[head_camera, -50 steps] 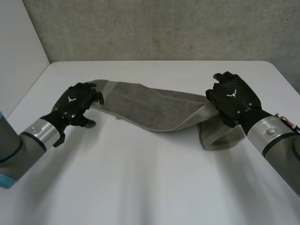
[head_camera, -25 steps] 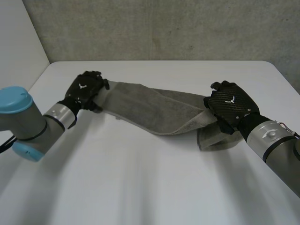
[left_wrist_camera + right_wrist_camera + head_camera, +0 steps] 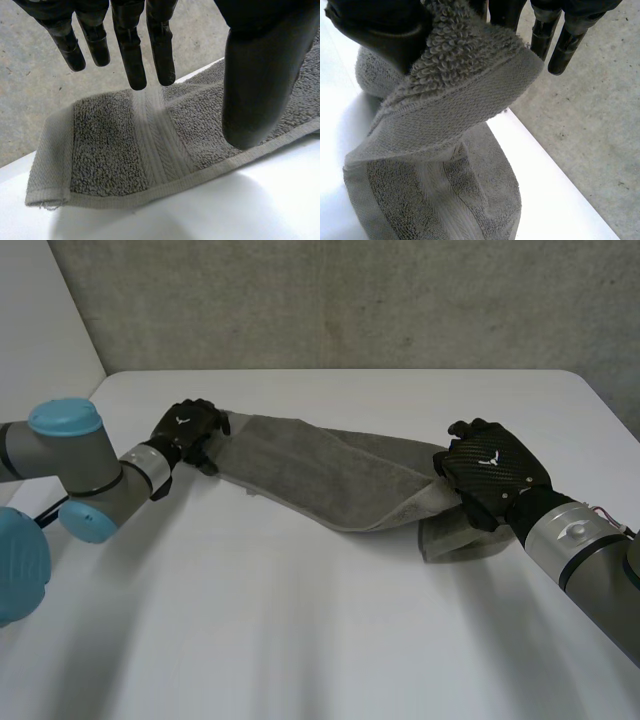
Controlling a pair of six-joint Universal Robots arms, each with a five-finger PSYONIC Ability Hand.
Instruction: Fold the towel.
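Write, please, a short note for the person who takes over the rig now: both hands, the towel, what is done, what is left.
Left hand: open, straight fingers over the left end of the towel, which lies flat on the table.
Right hand: pinches the towel's right end, lifted above a bunched part.
Done: no finished fold yet.
Left: probably grasp the left end, then bring the ends together and flatten.

Bright, soft, even light, white desk (image 3: 330, 640) washed nearly to glare around the left hand (image 3: 185, 430) and right hand (image 3: 492, 468), faint grey shadow along the towel (image 3: 310, 470) edge under the left hand, deeper shadow in folds beneath the right hand, wall (image 3: 350, 300) matte grey.
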